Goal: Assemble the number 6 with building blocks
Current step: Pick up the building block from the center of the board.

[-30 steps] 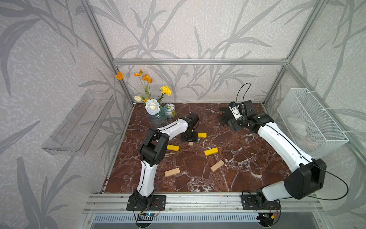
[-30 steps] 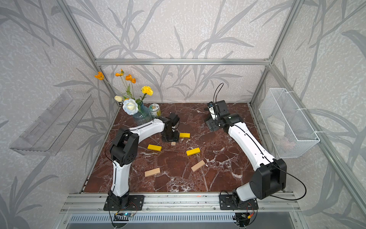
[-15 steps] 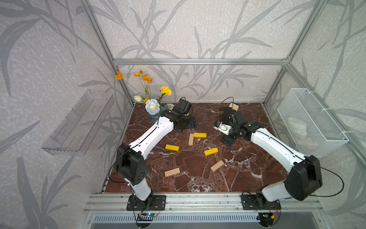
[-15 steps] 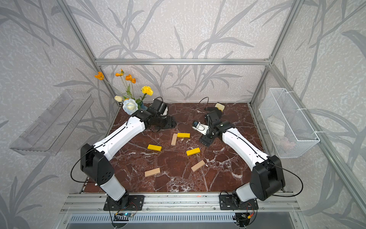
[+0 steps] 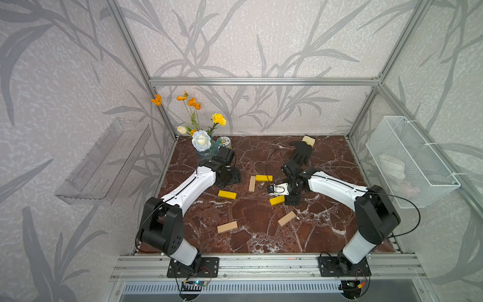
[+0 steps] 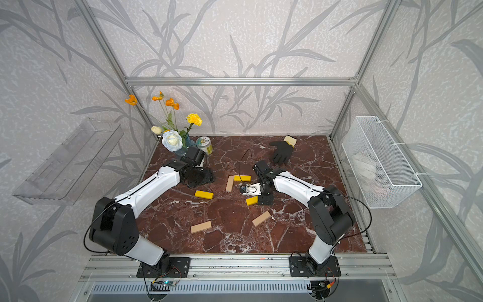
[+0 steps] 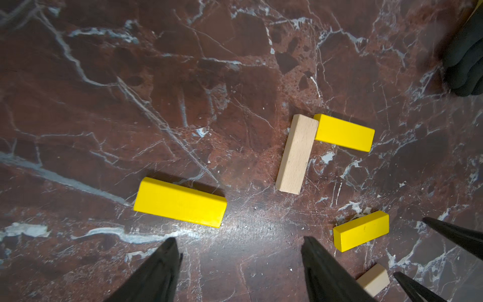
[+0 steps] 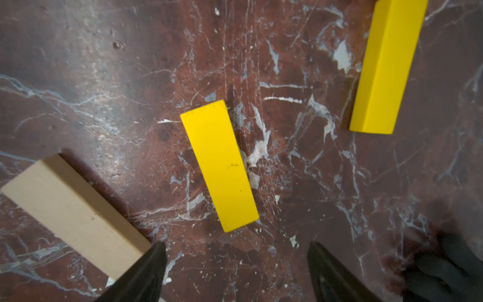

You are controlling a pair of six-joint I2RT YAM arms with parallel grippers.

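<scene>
In both top views, note wood bar (image 5: pixel 252 183) touching yellow bar (image 5: pixel 264 178), forming a corner at centre. Left wrist view: left gripper (image 7: pixel 239 238) spread, nothing held. Right wrist view: right gripper (image 8: pixel 236 243) spread, nothing held, just beside loose yellow bar (image 8: pixel 219 166)

3 yel. blocks (image 5: pixel 264 178), 3 wood blocks (image 5: pixel 227 227), 1 glove (image 5: pixel 302 153), prob. 1 can (image 5: pixel 224 142).

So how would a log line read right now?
left gripper: open, empty | right gripper: open, aimed at yellow block | build: two blocks touching, four loose

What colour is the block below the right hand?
Bright yellow block; right wrist view shows it best.
</scene>
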